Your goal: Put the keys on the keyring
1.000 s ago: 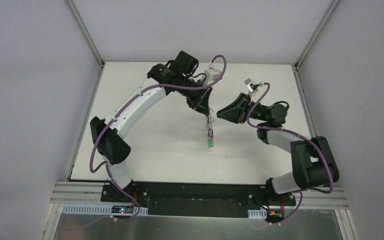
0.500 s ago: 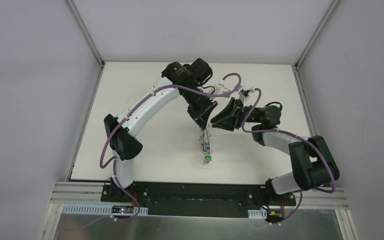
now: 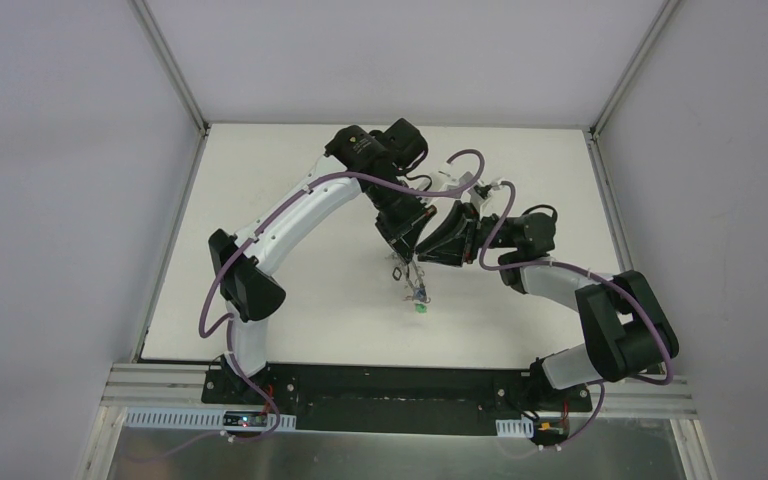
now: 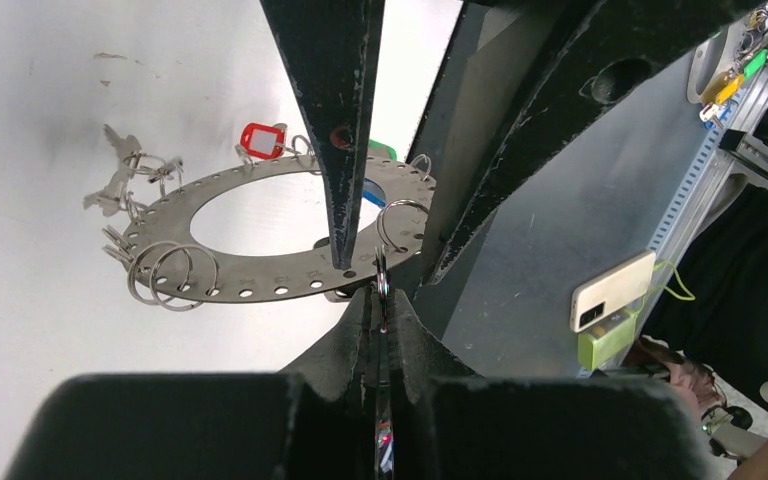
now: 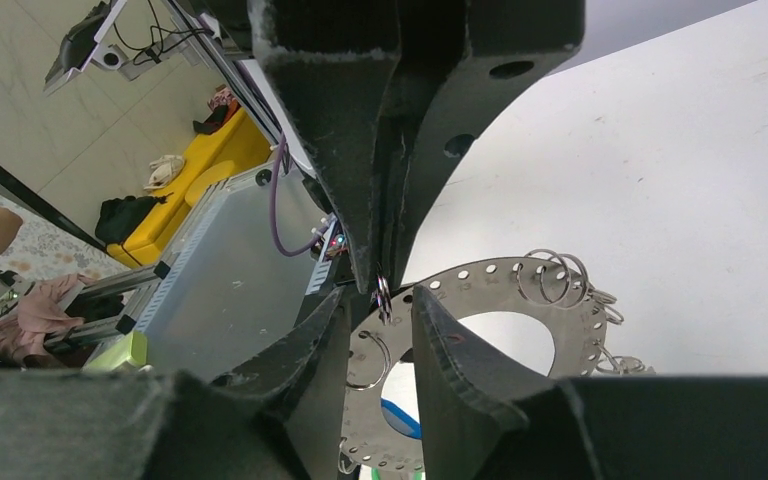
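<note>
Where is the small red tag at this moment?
In the left wrist view, the red tag is upper left of centre. It hangs at the far rim of the keyring, just right of the silver keys.

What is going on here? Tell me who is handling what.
Two robot arms are working over a white table on a keyring, a flat grey hoop pierced with holes. The left gripper is shut on a small wire ring at the keyring's edge. The right gripper has its fingers open on either side of that same ring. A few keys and a red tag already hang elsewhere on the keyring.
</note>
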You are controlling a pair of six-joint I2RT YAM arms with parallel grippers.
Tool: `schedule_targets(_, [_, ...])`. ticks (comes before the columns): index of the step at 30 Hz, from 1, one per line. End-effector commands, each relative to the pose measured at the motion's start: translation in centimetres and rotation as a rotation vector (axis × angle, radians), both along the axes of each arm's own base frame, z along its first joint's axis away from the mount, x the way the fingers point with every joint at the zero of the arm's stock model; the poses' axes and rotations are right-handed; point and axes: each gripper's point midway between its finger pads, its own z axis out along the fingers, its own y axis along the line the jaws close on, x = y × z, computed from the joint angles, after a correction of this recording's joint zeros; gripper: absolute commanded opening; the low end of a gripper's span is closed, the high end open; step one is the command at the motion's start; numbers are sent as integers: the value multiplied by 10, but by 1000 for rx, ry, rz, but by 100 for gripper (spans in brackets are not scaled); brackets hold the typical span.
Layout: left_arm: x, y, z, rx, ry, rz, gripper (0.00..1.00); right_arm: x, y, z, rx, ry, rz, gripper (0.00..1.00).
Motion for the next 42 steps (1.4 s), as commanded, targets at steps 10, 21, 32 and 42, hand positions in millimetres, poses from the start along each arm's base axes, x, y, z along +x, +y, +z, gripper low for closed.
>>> schedule_targets(10, [-5,-5,4,-7,29,-3,0,-8,8,10,30,-106,51,17])
schedule_targets(21, [-3,-7,1,-2,34,-5,0,-10,13,7,26,-90,67,19])
schedule_targets(32, [-2,-8,4,-19,20,-4,0,-4,15,7,45,-47,27,19])
schedule_targets(42, [1,-9,6,-27,-2,12,0,-5,15,7,48,-31,20,17])
